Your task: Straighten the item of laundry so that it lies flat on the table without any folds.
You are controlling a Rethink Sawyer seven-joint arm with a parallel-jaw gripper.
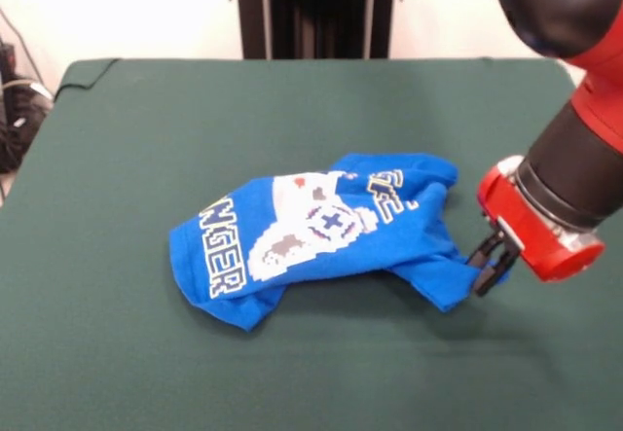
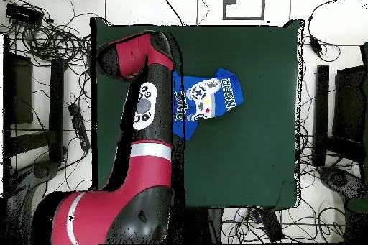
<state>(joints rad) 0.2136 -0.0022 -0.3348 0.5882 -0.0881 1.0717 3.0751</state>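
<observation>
Table (image 1: 127, 353): a dark green top that fills most of the front view; one far corner of its cloth is turned up at the upper left.
Shirt (image 1: 321, 236): bright blue, lying crumpled a little right of the table's middle in the front view, folded over on itself along its lower edge.
Shirt, left end: a rounded, bunched lump with white block letters running down it.
Shirt, middle: a white and grey controller print faces up, with a blue cross on it.
Shirt, right end: a narrow flap of cloth runs down and to the right, ending at the gripper.
Gripper (image 1: 491, 260): black fingers (image 1: 484, 253) set close together, pinched onto the tip of that right-hand flap, low at the table top.
Arm (image 1: 574, 159): a red wrist ring and black forearm come down from the upper right corner of the front view.
Overhead: the arm (image 2: 144, 105) covers the shirt's edge on its side, so the gripper itself is hidden there; the shirt (image 2: 208, 97) lies in the upper middle of the table (image 2: 237, 170), print up.
</observation>
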